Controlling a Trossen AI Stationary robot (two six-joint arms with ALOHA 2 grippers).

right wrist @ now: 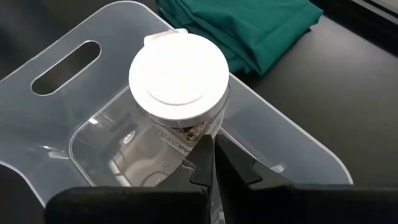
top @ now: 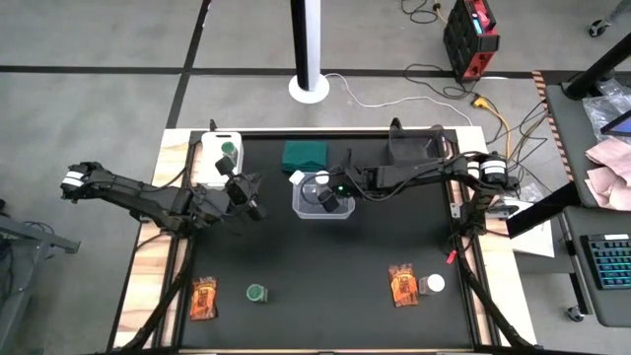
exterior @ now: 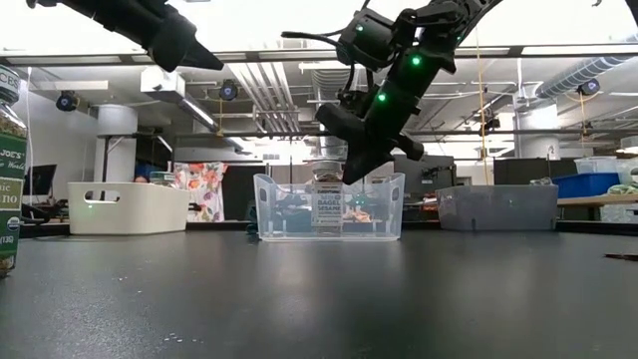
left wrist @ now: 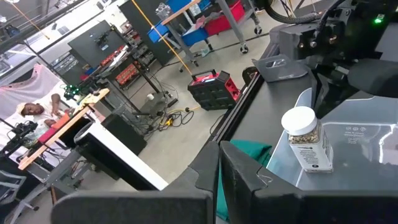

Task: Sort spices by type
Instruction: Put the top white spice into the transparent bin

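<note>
Upright, the white-lidded jar (right wrist: 179, 81) stands in the clear bin (right wrist: 62, 87).

A clear plastic bin (top: 304, 206) is seen mid-table on the black mat (top: 325, 266), with a folded dark green cloth (top: 305, 155) just behind it and a white bin (top: 211, 150) set at the mat's far left corner
</note>
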